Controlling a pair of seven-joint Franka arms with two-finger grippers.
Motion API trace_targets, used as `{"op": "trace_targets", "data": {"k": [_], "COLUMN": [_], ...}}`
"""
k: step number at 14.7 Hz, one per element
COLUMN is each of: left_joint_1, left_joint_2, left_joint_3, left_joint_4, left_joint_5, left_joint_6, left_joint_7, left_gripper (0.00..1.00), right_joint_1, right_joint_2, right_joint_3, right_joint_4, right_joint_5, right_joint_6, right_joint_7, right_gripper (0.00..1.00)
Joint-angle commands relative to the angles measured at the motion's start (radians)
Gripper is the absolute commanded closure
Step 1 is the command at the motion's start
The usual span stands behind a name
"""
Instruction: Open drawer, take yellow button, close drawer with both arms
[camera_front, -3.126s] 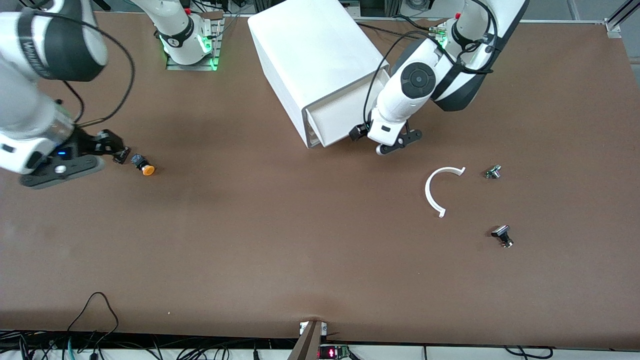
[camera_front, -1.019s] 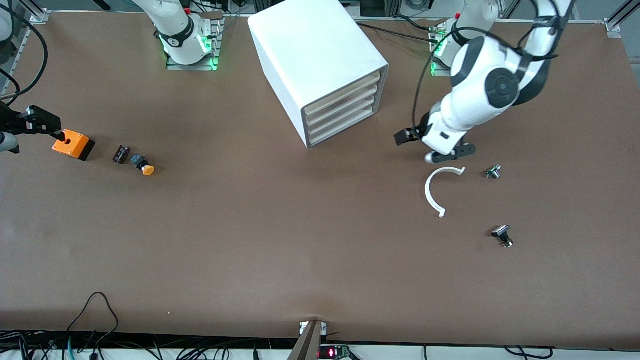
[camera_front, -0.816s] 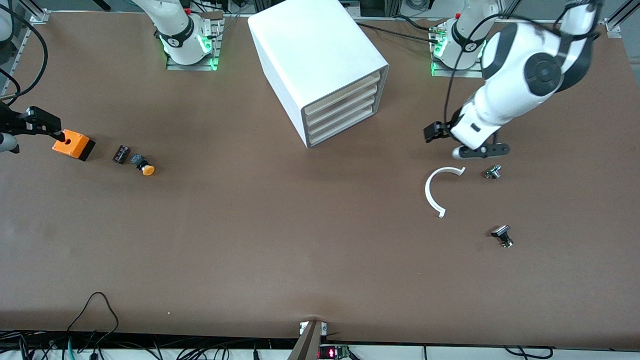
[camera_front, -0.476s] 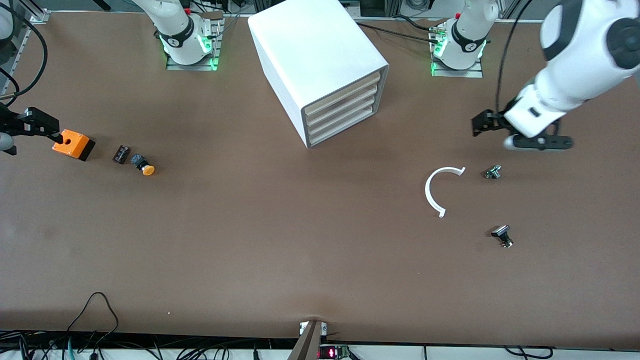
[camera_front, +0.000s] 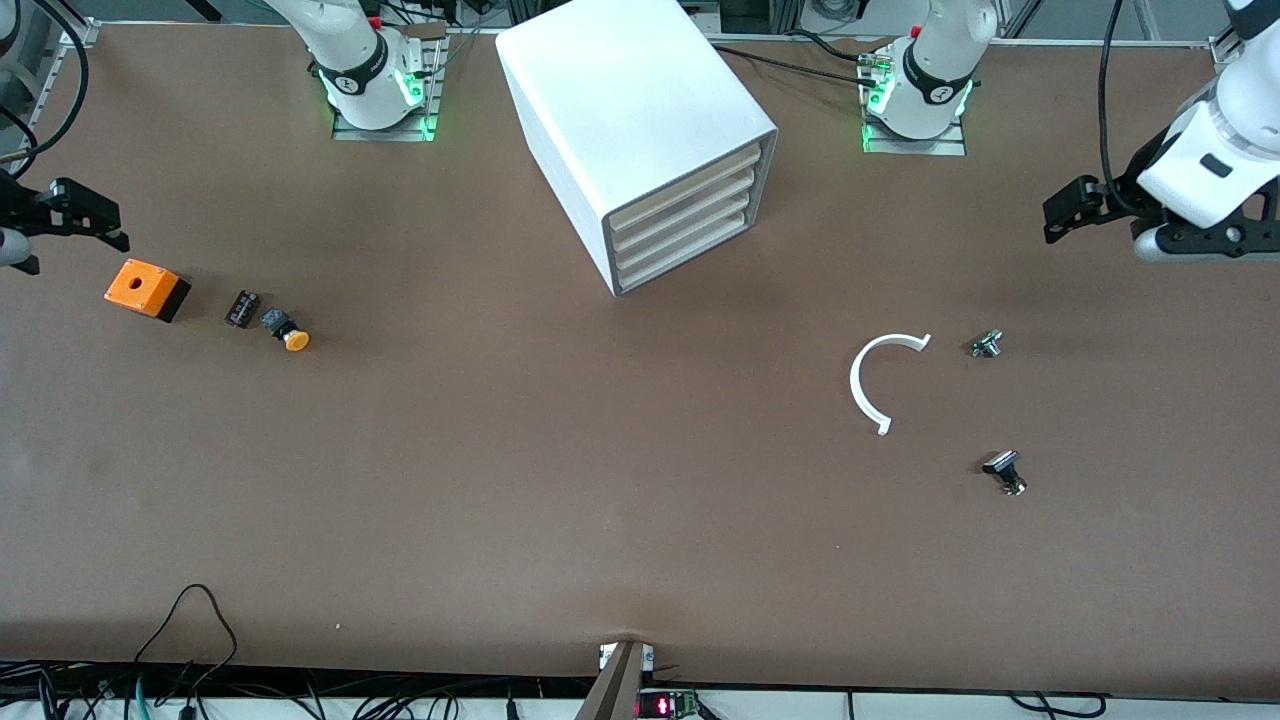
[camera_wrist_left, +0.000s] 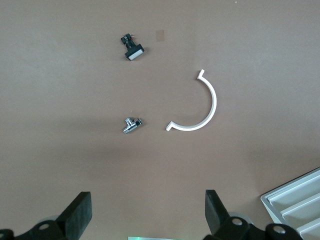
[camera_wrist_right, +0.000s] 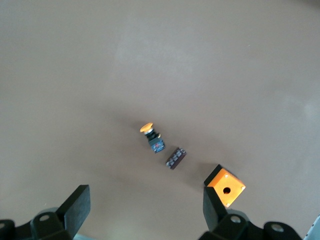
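Observation:
The button (camera_front: 288, 334), orange cap on a black body, lies on its side on the table toward the right arm's end, also seen as the button (camera_wrist_right: 151, 136). My right gripper (camera_wrist_right: 146, 209) hangs open and empty high over the table edge near the orange box. The drawer (camera_front: 690, 172), uppermost of the white cabinet (camera_front: 620, 100), sits pushed in flush. My left gripper (camera_wrist_left: 147, 215) is open and empty, high over the left arm's end of the table, apart from the cabinet.
An orange box with a hole (camera_front: 146, 289) and a small black part (camera_front: 243, 308) lie beside the button. A white C-shaped ring (camera_front: 868, 385), a small silver part (camera_front: 986, 344) and a black-and-silver part (camera_front: 1005, 472) lie toward the left arm's end.
The drawer stood pulled out three seconds ago and is shut now. My left arm has swung away from the cabinet toward its end of the table. The right gripper drew back from the button.

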Motion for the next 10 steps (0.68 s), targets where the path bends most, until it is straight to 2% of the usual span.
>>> {"op": "trace_targets", "data": {"k": [1,4,7,10], "left_joint_1": [0.000,-0.002,-0.002,-0.002], "left_joint_2": [0.023,0.027,0.031,0.049], "left_joint_3": [-0.007,-0.011,-0.014,-0.013], "left_joint_4": [0.048,0.045,0.043,0.043], "left_joint_5": [0.014,0.014,0.019,0.027], "left_joint_6": [-0.022,-0.018,-0.018,0.068], "left_joint_7": [-0.013,-0.040,-0.135,-0.115], "left_gripper": [0.00,0.00,0.00,0.00], "right_joint_1": [0.000,0.009,0.012,0.020], "right_joint_2": [0.018,0.016,0.021,0.025], "right_joint_3": [0.012,0.013,0.012,0.013], "right_joint_4": [0.032,0.037,0.038,0.040], "right_joint_5": [0.011,0.010,0.008,0.013], "right_joint_6": [-0.028,-0.027,-0.014,-0.008], "right_joint_7": [-0.005,0.075,0.070,0.078], "right_gripper": [0.00,0.00,0.00,0.00]}}
